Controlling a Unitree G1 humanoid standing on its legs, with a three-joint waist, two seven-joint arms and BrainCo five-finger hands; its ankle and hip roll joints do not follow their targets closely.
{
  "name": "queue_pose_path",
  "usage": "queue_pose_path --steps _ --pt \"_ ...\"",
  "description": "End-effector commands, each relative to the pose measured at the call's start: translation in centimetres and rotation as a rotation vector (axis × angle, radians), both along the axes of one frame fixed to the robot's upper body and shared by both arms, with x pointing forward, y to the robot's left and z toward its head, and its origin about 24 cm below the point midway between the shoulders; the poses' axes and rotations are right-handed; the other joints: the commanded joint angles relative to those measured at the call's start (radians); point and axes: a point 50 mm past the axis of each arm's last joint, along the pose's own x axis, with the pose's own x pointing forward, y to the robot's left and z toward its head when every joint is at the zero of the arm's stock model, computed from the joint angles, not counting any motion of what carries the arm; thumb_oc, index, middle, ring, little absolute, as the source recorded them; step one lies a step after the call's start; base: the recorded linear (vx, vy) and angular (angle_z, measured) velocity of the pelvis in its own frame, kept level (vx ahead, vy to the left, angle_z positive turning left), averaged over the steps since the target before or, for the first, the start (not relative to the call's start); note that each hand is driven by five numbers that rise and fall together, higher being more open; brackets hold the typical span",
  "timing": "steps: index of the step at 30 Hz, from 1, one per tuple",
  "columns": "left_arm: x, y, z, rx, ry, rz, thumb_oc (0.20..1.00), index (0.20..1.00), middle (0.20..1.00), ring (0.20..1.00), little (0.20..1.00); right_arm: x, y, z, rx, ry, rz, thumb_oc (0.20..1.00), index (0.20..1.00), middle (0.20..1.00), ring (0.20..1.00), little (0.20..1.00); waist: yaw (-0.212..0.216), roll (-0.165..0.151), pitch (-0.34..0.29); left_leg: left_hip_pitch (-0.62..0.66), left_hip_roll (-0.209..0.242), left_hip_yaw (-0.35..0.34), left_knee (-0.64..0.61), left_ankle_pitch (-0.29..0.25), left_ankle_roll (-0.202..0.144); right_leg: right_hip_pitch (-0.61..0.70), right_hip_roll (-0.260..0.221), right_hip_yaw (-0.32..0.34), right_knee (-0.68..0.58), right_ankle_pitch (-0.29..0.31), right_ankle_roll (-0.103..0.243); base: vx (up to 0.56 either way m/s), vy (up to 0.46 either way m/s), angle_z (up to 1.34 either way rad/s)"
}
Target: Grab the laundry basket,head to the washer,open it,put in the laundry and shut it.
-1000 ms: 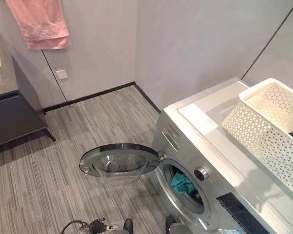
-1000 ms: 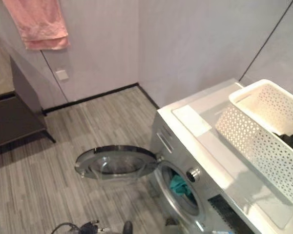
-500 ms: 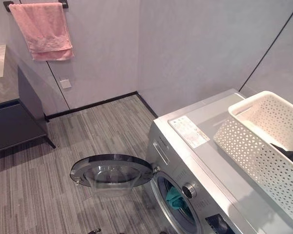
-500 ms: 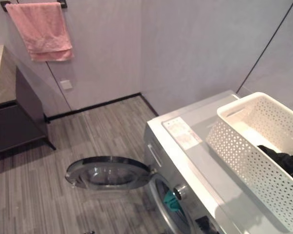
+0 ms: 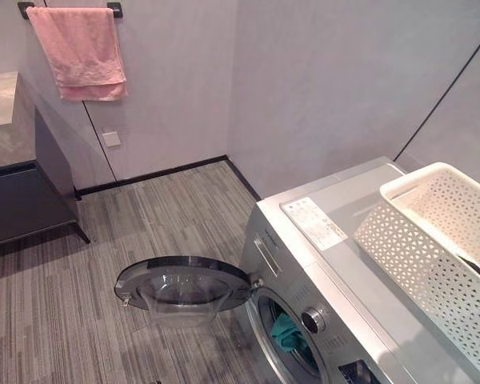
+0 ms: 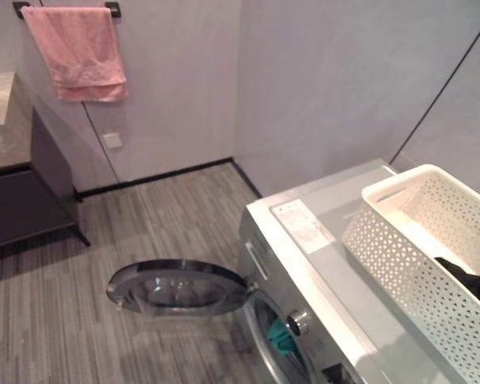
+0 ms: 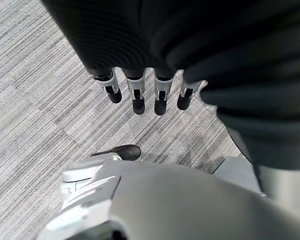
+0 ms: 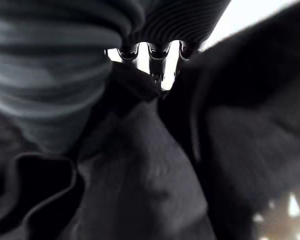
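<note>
Left hand (image 7: 145,95) hangs above the striped grey floor (image 7: 35,100) in the left wrist view, its dark-tipped fingers straight and side by side, pointing down and holding nothing; no laundry is near it

Right hand (image 8: 157,55) in the right wrist view is sunk among dark laundry (image 8: 155,180); folds of the black cloth lie all round it and against the fingers, which show only as short stubs under the ribbed cover, so whether they are curled on the cloth or straight I cannot tell

From the left eye view, the washer (image 5: 320,264) stands in the corner with its round door (image 5: 184,284) swung fully open and standing upright on its side hinge; a teal garment (image 5: 288,334) shows inside the drum opening; the white laundry basket (image 5: 432,248) sits on the washer's top, towards its right end; a pink towel (image 5: 80,52) hangs from a rail on the wall, with a dark cabinet (image 5: 24,192) below and to the left

From the right eye view, the same basket holds dark laundry at its near right end, below the rim
</note>
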Motion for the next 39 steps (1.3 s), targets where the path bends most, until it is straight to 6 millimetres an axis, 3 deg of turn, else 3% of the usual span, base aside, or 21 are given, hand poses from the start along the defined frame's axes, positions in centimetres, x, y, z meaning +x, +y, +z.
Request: queue_pose_path --steps 1,5,12,14,15,18,22,24,31,39 --pt "-1.1 -2.0 -0.6 -0.042 0.040 -0.018 1.000 1.000 1.000 1.000 1.000 0.9 0.4 0.6 0.026 -0.073 0.002 0.200 0.200 0.200 0.200 0.200 0.002 -0.004 0.011 0.007 0.022 0.001 -0.010 -0.044 -0.019 0.028 -0.020 0.005 0.009 -0.068 0.016 -0.02 0.057 -0.01" --pt "-0.9 -2.8 -0.8 -0.059 0.024 0.001 1.000 1.000 1.000 1.000 1.000 4.9 1.7 5.9 0.078 -0.507 0.069 0.200 0.200 0.200 0.200 0.200 -0.010 -0.001 0.001 0.014 0.019 0.014 -0.010 -0.049 -0.016 0.025 -0.024 0.015 0.009 -0.062 0.024 -0.02 0.053 -0.05" --pt "-0.4 -3.0 -0.7 -0.049 0.010 -0.033 1.000 1.000 1.000 1.000 1.000 6.2 1.9 13.4 0.224 -1.143 0.024 0.200 0.200 0.200 0.200 0.200 -0.018 -0.003 -0.023 0.022 0.014 0.024 -0.010 -0.061 -0.009 0.023 -0.033 0.022 0.022 -0.061 0.031 -0.02 0.055 -0.10" --pt "-0.2 -2.9 -0.7 -0.041 0.004 -0.043 1.000 1.000 1.000 1.000 1.000 6.7 2.5 16.6 0.328 -1.422 0.024 0.200 0.200 0.200 0.200 0.200 -0.019 -0.005 -0.035 0.026 0.011 0.025 -0.006 -0.068 -0.005 0.021 -0.033 0.026 0.030 -0.061 0.033 -0.02 0.062 0.00" --pt "-0.2 -2.9 -0.7 -0.041 0.004 -0.043 1.000 1.000 1.000 1.000 1.000 6.7 2.5 16.6 0.328 -1.422 0.024 0.200 0.200 0.200 0.200 0.200 -0.019 -0.005 -0.035 0.026 0.011 0.025 -0.006 -0.068 -0.005 0.021 -0.034 0.026 0.031 -0.061 0.033 -0.01 0.050 0.01" --pt "0.1 -2.6 -0.6 -0.008 -0.011 -0.045 1.000 1.000 1.000 1.000 1.000 7.6 4.2 20.5 0.435 -1.788 0.050 0.200 0.200 0.200 0.200 0.200 -0.015 -0.002 -0.046 0.033 0.006 0.031 -0.003 -0.075 0.004 0.016 -0.037 0.036 0.042 -0.059 0.036 -0.02 0.068 -0.02" --pt "0.2 -2.7 -0.6 0.002 -0.017 -0.054 1.000 1.000 1.000 1.000 1.000 7.5 5.0 21.6 0.409 -1.909 0.080 0.200 0.200 0.200 0.200 0.200 -0.016 0.003 -0.054 0.037 0.002 0.029 -0.006 -0.078 0.006 0.020 -0.041 0.031 0.046 -0.060 0.038 0.00 0.034 0.00" --pt "0.6 -3.0 -0.6 0.013 -0.032 -0.070 1.000 1.000 1.000 1.000 1.000 7.7 6.5 22.2 0.360 -1.983 0.140 0.200 0.200 0.200 0.200 0.200 -0.015 0.013 -0.057 0.036 -0.004 0.022 -0.008 -0.078 0.010 0.019 -0.046 0.022 0.051 -0.062 0.039 0.01 0.055 0.05" --pt "2.0 -3.7 -0.4 0.016 -0.080 -0.081 1.000 1.000 1.000 1.000 1.000 8.1 9.5 21.6 0.226 -2.035 0.238 0.200 0.200 0.200 0.200 0.200 -0.007 0.025 -0.047 0.035 -0.021 0.006 -0.005 -0.077 0.024 0.016 -0.062 0.013 0.058 -0.056 0.042 0.00 0.034 0.02" --pt "3.4 -4.6 -0.2 -0.003 -0.124 -0.118 1.000 1.000 1.000 1.000 1.000 7.8 10.4 21.5 0.141 -2.062 0.270 0.200 0.200 0.200 0.200 0.200 -0.008 0.032 -0.029 0.034 -0.036 0.010 0.000 -0.080 0.041 0.000 -0.076 0.013 0.085 -0.055 0.053 -0.01 0.054 0.01"
